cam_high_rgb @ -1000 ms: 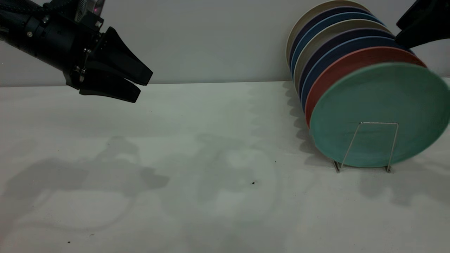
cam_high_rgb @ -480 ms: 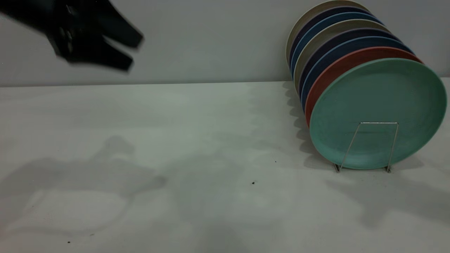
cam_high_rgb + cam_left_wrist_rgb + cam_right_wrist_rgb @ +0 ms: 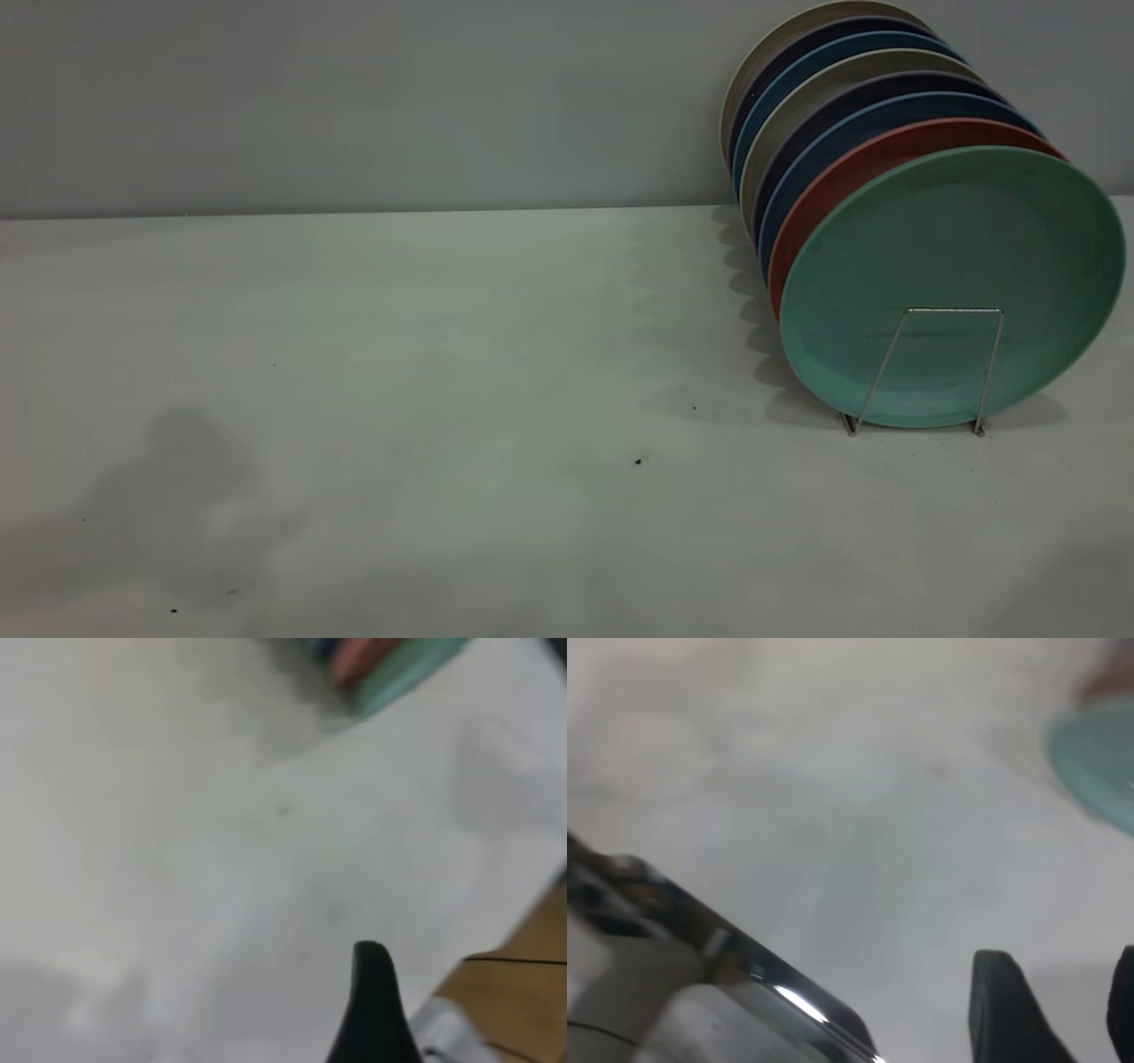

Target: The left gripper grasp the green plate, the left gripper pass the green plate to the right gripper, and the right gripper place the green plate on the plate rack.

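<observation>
The green plate (image 3: 952, 257) stands upright at the front of the plate rack (image 3: 957, 310), leaning on the salmon-pink plate (image 3: 850, 168) behind it. No gripper touches it. Neither gripper shows in the exterior view. In the left wrist view only one black finger (image 3: 373, 1001) of my left gripper shows, high above the table, with the green plate (image 3: 407, 669) far off. In the right wrist view my right gripper (image 3: 1063, 1010) is open and empty above bare table, with the green plate's edge (image 3: 1099, 762) off to the side.
Several more plates (image 3: 824, 97) in blue, beige and dark tones fill the rack behind the salmon one, close to the grey wall. The table's edge and a wooden surface (image 3: 523, 983) show in the left wrist view. A shiny metal part (image 3: 744, 992) shows in the right wrist view.
My left gripper rose up and to the left and went out of the exterior view. The right gripper withdrew past the top right corner. The green plate settled still in the rack.
</observation>
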